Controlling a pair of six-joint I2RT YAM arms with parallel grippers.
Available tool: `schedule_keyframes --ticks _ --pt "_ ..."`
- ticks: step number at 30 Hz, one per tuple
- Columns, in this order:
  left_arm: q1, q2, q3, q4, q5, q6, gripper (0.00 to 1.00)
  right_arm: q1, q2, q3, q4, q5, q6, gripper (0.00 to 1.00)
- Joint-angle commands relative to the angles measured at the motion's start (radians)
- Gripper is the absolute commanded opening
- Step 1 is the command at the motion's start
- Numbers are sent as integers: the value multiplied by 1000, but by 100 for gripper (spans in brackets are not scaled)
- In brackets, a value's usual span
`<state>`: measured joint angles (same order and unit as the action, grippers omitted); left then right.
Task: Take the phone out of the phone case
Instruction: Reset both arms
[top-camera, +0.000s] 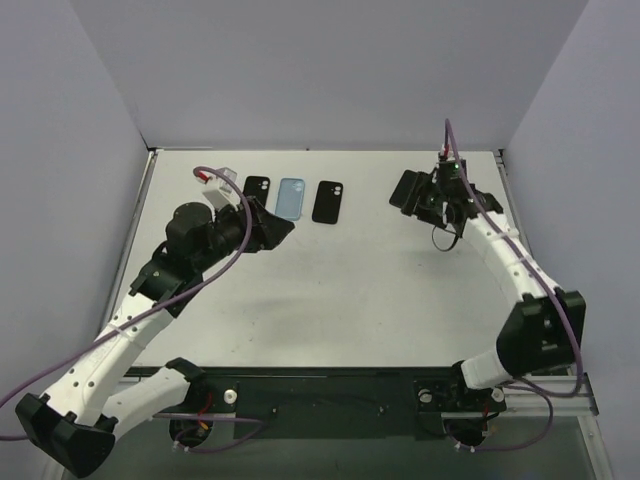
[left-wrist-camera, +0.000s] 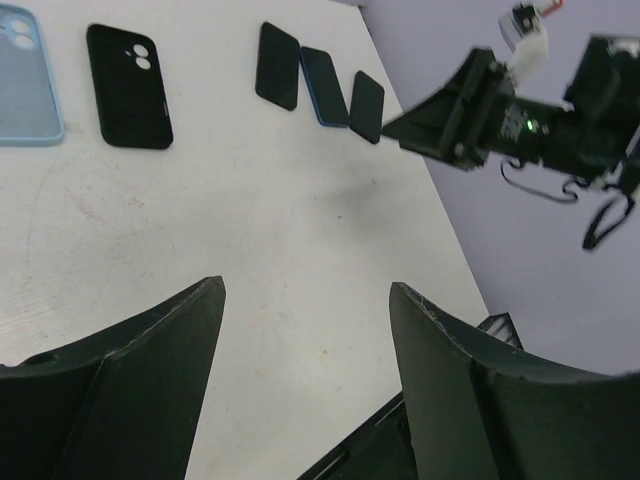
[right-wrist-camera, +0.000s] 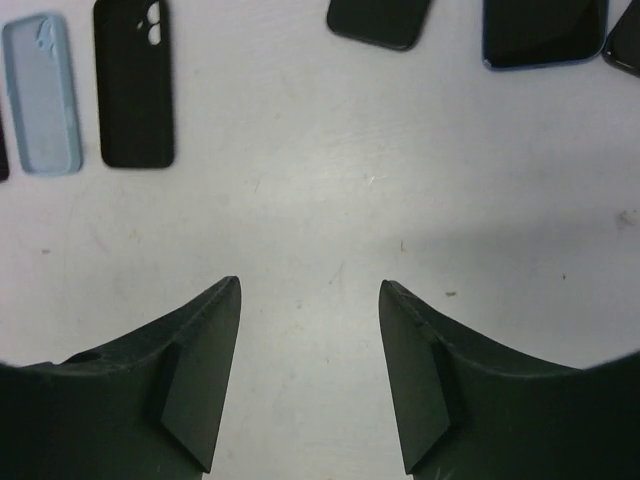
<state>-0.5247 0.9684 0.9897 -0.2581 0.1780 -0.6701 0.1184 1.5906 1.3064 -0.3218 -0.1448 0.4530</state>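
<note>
Three phone cases lie in a row at the back of the table: a black one (top-camera: 257, 186), a light blue one (top-camera: 291, 198) (left-wrist-camera: 22, 78) (right-wrist-camera: 42, 92) and another black one (top-camera: 327, 202) (left-wrist-camera: 128, 86) (right-wrist-camera: 133, 82). Three dark phones (left-wrist-camera: 278, 66) (left-wrist-camera: 325, 72) (left-wrist-camera: 367, 106) lie side by side further right, apart from the cases; they also show along the top edge of the right wrist view (right-wrist-camera: 380, 20) (right-wrist-camera: 545, 32). In the top view the right arm hides most of them. My left gripper (top-camera: 283, 229) (left-wrist-camera: 305, 283) is open over bare table. My right gripper (top-camera: 403, 192) (right-wrist-camera: 309, 281) is open, holding nothing.
Grey walls close the table (top-camera: 350, 290) on the left, back and right. The right arm's wrist (left-wrist-camera: 520, 120) with its cables hangs over the right side. A black rail (top-camera: 330, 400) with the arm bases runs along the near edge.
</note>
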Motion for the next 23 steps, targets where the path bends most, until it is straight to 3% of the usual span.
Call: schedule_keyframes --ticks 1,6,9,13,23 --pt "-8 -88 7 34 -110 46 78 136 -283 -226 30 284 -33 55" --pt "-9 -178 -20 23 -244 69 80 185 -629 -432 73 342 -42 58" --pt "-9 -236 -33 28 -319 87 80 193 -802 -496 41 393 -71 72" --pt "-9 -267 -31 31 -383 96 80 193 -1018 -544 -16 471 -85 75" --pt "-11 -300 -8 3 -426 119 81 193 -1281 -627 -23 508 -112 91"
